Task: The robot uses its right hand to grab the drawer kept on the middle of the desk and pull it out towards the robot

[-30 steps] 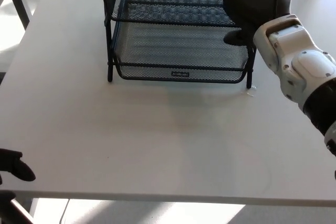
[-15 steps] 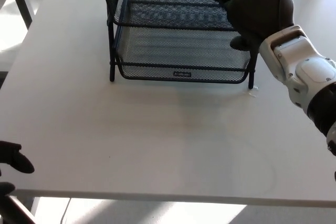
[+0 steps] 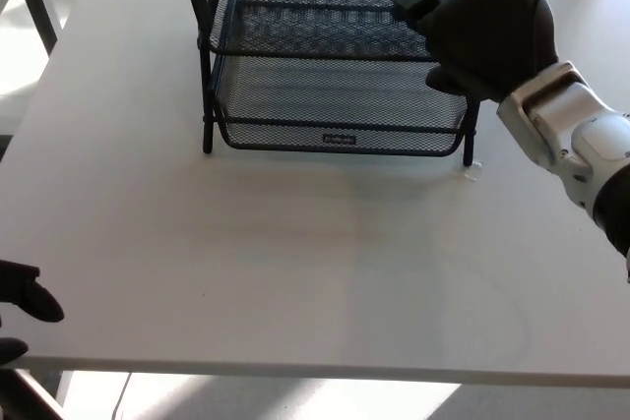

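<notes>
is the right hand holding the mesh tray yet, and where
Cannot be told: the right hand sits over the mesh tray's right front corner, hiding any contact. The left hand holds nothing.

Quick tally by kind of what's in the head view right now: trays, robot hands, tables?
Black mesh trays: 2 tiers visible in one rack, the top cut off by the frame
Robot hands: 2, the right hand at the rack's right front corner, the left hand at the picture's lower left edge
White table: 1
Total: 5
</notes>
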Controlling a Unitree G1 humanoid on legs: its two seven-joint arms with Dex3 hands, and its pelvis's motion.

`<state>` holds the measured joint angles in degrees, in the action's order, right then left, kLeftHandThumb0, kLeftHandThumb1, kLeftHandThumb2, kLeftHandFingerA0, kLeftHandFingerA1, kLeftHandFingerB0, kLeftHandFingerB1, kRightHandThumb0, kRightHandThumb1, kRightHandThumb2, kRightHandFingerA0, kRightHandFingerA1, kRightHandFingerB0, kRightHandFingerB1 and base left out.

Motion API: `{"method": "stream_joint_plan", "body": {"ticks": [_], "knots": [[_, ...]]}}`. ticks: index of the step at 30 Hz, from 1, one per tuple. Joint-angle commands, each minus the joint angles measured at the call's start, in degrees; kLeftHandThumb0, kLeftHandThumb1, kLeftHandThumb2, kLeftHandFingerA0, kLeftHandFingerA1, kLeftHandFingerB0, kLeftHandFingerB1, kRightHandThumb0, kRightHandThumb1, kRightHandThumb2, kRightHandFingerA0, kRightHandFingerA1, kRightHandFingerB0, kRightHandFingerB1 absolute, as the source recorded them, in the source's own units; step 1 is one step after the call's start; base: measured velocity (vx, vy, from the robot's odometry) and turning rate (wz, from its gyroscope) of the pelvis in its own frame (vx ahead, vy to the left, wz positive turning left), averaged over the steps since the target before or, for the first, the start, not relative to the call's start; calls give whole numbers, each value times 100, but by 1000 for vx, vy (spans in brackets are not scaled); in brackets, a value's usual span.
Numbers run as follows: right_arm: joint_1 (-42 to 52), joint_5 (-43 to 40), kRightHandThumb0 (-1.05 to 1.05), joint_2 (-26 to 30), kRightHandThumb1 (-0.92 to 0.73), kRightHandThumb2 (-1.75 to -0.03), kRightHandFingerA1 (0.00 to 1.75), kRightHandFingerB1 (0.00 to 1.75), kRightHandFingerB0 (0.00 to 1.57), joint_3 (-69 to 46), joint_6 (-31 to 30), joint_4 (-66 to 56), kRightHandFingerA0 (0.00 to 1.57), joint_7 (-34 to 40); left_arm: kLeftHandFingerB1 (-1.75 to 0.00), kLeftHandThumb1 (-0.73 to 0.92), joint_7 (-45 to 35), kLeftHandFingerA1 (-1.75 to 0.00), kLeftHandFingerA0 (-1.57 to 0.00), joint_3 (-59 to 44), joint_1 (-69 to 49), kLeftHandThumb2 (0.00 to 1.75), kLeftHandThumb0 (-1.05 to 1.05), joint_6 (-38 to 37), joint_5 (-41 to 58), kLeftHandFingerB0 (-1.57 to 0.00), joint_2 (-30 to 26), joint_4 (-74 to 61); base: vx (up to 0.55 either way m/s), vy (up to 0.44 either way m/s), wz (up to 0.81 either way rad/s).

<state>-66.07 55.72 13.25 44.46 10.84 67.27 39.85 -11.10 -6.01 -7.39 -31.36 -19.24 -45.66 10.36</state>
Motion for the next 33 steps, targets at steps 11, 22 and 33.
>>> {"method": "stream_joint_plan", "body": {"ticks": [11,22,33], "knots": [[170,49,-44,120,-51,-55,153,60,97,-38,216,-259,91,537,-61,56,-72,-90,-81,-7,27,57,-29,-141,-30,-84,-97,48,0,0,0],[1222,411,-48,677,-49,-55,154,63,100,-209,-437,-2189,93,748,-61,56,-50,-89,-80,-23,-17,56,-28,-177,-72,-83,-112,77,0,0,0],[2448,600,-47,1182,-51,-56,157,63,98,-586,-578,-4155,92,394,-63,56,-53,-91,-80,-23,-39,56,-29,-179,-97,-83,-118,70,0,0,0]]}}
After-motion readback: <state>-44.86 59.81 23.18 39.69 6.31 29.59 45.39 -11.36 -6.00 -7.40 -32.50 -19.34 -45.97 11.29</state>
